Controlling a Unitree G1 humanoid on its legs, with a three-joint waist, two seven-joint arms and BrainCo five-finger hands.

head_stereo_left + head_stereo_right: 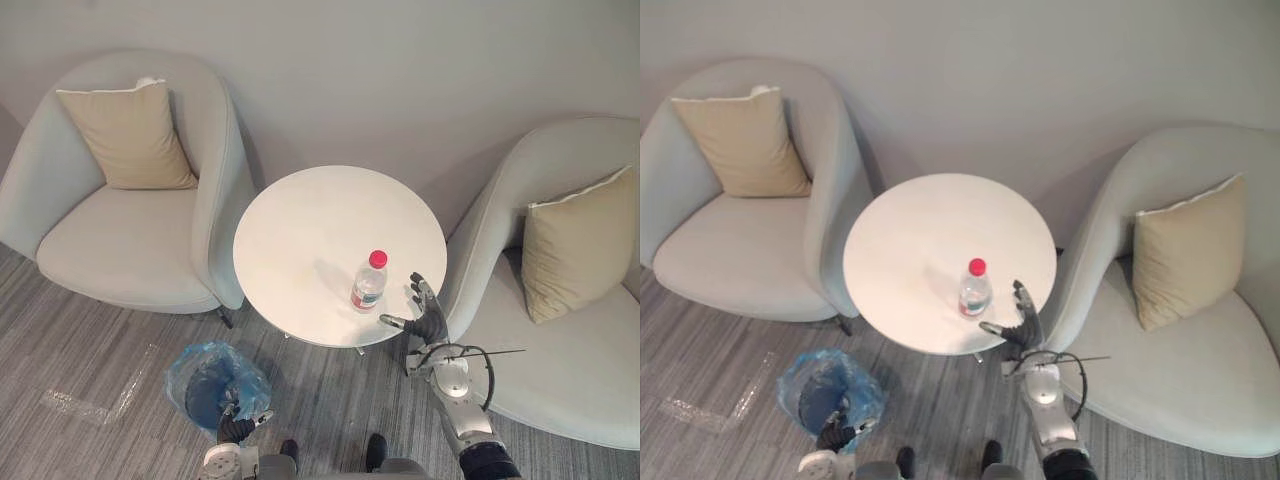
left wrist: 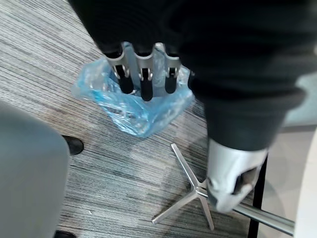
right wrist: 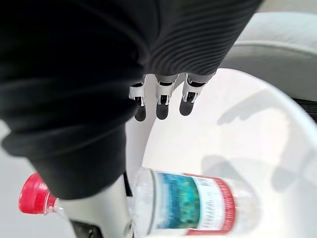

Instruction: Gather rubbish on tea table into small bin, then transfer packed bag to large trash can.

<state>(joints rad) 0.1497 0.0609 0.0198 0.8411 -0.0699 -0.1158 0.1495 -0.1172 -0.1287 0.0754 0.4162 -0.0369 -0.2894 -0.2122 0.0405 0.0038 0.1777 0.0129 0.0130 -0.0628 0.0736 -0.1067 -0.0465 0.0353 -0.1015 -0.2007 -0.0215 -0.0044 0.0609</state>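
1. Bottle (image 1: 368, 283): clear plastic with a red cap, upright on the round white counter (image 1: 300, 230), near the rim on the robot's right.
2. Right hand (image 1: 430, 320): at the counter's edge just beside the bottle, on its right. Fingers straight and spread, thumb out toward the bottle, nothing gripped. The thumb doesn't touch the bottle.
3. Small bin (image 1: 205, 385): on the grey striped floor (image 1: 90, 340), in front of the counter on the left, lined with a blue bag.
4. Left hand (image 2: 142, 74): low, at the near side of the bin, fingers straight and pointing over the bag's rim, empty.
5. Surroundings: two pale armchairs flank the counter, left (image 1: 130, 250) and right (image 1: 560, 370), each with a beige cushion (image 1: 130, 135) (image 1: 575, 245).
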